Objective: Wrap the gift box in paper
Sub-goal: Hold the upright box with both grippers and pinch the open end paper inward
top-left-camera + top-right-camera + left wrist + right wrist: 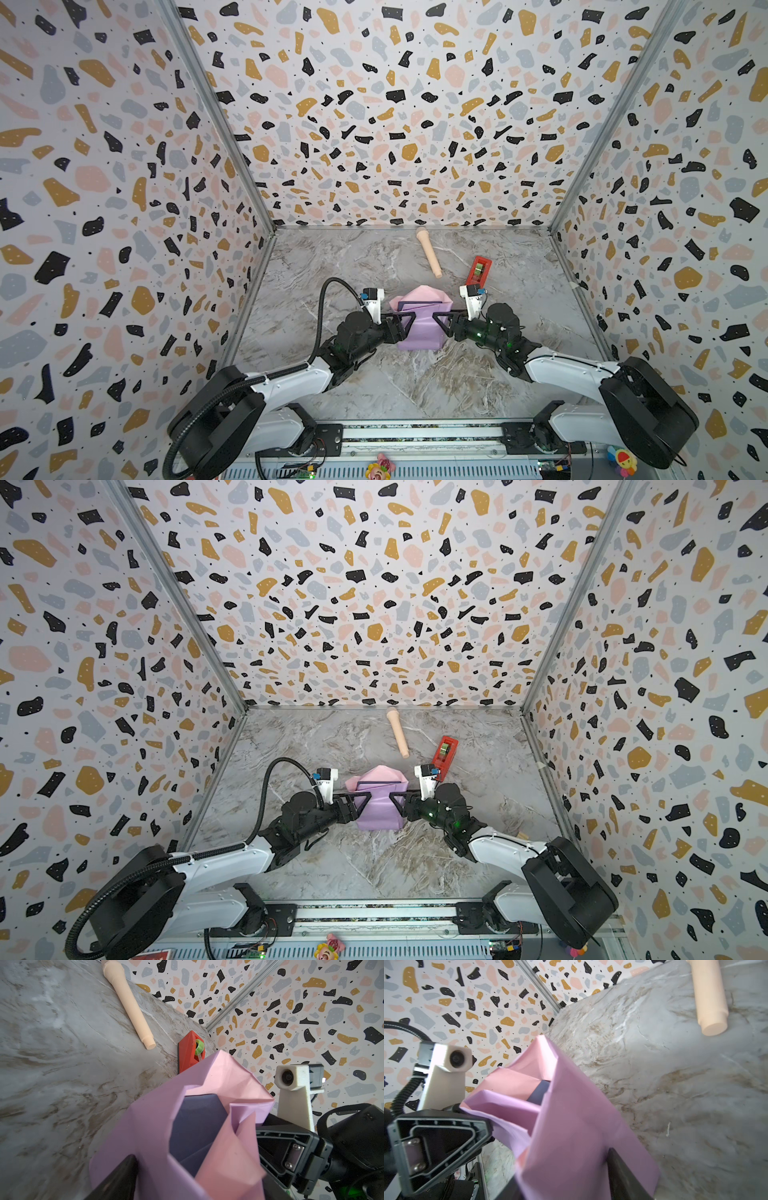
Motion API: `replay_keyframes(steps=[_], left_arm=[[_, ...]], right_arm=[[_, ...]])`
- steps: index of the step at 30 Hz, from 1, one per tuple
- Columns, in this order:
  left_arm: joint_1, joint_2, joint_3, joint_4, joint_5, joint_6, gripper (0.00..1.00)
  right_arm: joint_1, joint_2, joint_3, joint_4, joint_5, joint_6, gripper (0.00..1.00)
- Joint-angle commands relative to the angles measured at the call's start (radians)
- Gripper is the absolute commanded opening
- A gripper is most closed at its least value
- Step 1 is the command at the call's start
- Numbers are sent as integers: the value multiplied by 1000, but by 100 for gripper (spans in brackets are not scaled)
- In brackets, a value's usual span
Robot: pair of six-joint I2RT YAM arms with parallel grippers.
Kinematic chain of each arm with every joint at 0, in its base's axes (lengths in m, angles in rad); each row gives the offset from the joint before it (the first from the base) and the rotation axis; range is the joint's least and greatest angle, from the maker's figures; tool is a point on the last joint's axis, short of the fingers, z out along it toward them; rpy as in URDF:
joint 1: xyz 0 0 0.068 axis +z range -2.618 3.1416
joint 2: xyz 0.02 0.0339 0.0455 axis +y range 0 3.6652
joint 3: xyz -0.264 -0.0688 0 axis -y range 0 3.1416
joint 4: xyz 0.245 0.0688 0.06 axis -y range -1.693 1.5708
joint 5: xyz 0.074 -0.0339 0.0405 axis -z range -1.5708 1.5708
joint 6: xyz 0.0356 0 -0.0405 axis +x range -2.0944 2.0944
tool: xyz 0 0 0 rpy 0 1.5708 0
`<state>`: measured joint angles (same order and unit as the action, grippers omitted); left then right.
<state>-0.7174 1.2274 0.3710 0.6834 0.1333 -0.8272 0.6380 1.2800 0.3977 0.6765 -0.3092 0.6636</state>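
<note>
At the lower middle of both top views, on the marble-patterned table point(374, 386), the paper point(417, 337) is bunched around the gift box point(415, 306). Its lilac face is turned outward on the near side and pale pink flaps stand up at the far side. Only a thin dark navy strip of the box shows between the folds. In the left wrist view the box point(197, 1126) shows as a plain matte face deep inside the paper point(145, 1126).

The left gripper point(409, 322) reaches in from the left of the bundle and the right gripper point(436, 322) from the right, their tips close to each other across it. In each wrist view a dark finger point(118, 1176) point(620, 1172) lies against the lilac outside, with folded paper filling the space between the jaws. The jaws are well apart, but whether they press on the paper I cannot tell.

Above the bundle in the frame lies a beige toy microphone point(428, 253). To its right, just above the right arm's wrist camera, is a red tape dispenser point(480, 270) with a green roll point(200, 1047).
</note>
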Motion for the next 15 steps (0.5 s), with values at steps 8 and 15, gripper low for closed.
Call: replay_keyframes(steps=[8,15], left_arm=[[3,-6,53,-132,-143,68,87],[41,13,81,-197,-169,135,88]], right_arm=[[37,-16,9,-128,51,-47,50],[36,-22,33,-160,66,-72,52]])
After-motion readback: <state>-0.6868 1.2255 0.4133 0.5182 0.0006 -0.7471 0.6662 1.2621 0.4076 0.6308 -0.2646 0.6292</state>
